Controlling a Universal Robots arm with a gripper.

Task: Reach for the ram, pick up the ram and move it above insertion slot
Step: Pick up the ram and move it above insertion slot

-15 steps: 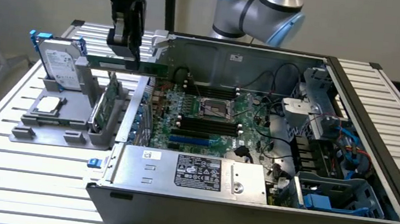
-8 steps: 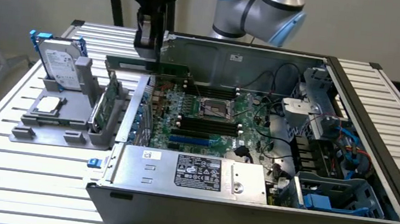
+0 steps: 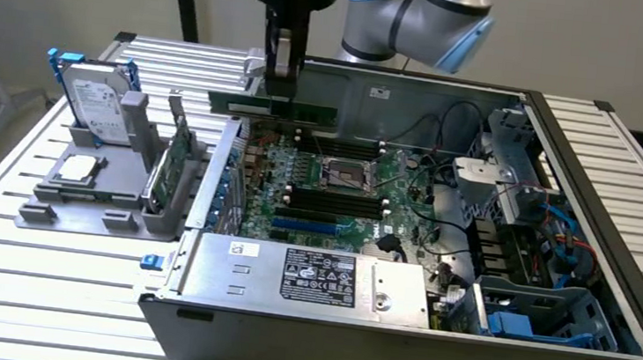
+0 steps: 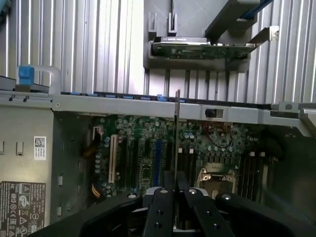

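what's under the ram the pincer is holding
The pincer grips the ram above the open computer case. Below it lies the motherboard with its black slots. The stick hides a thin strip of board in the wrist view.

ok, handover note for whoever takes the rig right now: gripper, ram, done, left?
Gripper: shut on the ram, holding it by its upper edge.
Ram: off the grey holder, hanging level in the air over the open computer case, above the motherboard.
Done: reach and pick-up.
Left: final lining up above the black memory slots; from these views I can't tell if it is already exactly over one.
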